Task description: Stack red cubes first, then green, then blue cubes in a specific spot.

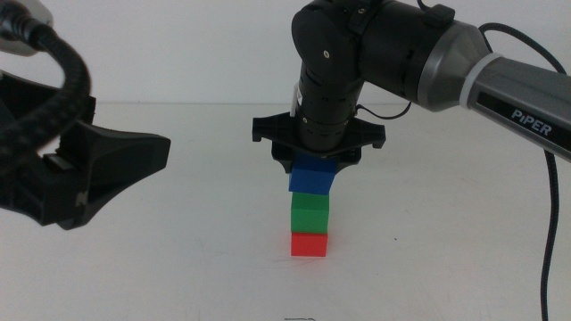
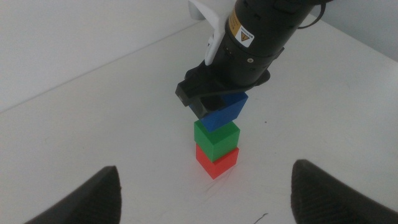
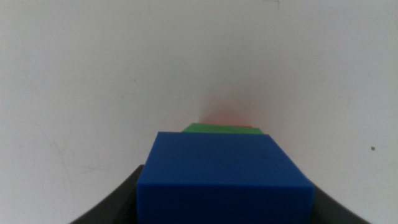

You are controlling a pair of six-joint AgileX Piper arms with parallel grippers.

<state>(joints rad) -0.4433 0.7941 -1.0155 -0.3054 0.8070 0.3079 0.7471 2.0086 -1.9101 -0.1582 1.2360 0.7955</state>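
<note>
At table [image 1: 178, 267] centre, the red cube [image 1: 310, 244] is topped by the green cube [image 1: 310, 212]. The blue cube [image 1: 312, 176] is clamped in the right tool [image 1: 317, 160], directly above green but not yet touching it, slightly tilted and offset toward 3 o'clock. Straight-down seating is judged next. The left tool [image 2: 205, 193] is parked wide open at 9 o'clock.

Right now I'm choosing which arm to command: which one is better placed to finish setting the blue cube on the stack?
The right. The right gripper already grips the blue cube directly over the green cube, which sits on the red cube. The left gripper is open, empty, off to the side.
</note>
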